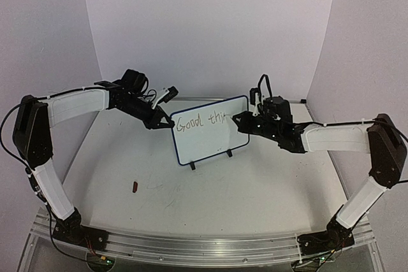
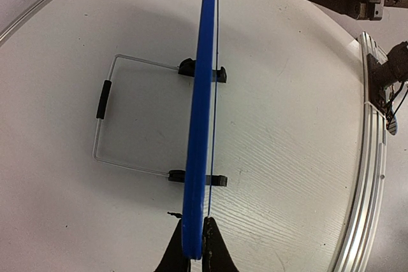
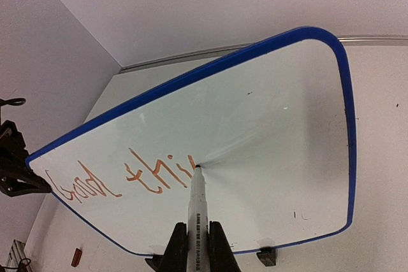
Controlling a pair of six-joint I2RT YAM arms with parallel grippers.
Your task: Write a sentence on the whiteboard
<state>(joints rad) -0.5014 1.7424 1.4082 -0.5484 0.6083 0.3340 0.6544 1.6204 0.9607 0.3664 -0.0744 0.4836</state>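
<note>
- Whiteboard (image 1: pixel 209 143): stands upright on its two black feet (image 2: pixel 203 71) near the middle of the desk (image 1: pixel 255 189), tilted back on a wire stand (image 2: pixel 102 99). It has a blue rim and its writing face is toward me.
- Left hand (image 2: pixel 193 241): closed tight on the board's left edge, one finger on each face. I take it to be steadying the board.
- Right hand (image 3: pixel 196 250): closed on a marker (image 3: pixel 196 211), which runs out between the fingers. The tip touches the board face just right of the last letter.
- Sentence (image 1: pixel 201 121): orange-red handwriting along the upper left of the board, reading "Good thi". There is one line only. The rest of the face is bare apart from a few faint specks.
- Small dark red-brown item (image 1: pixel 134 187): lies on the desk well left of and nearer than the board. It is too small for me to identify.
- Step in hand, as I judge it: mid-word in the second word, less than halfway through the writing.
- Next move calls for: light, even tip pressure while I form the following letter to the right. The left grip must hold firm so the board neither slides nor tips on its stand.
</note>
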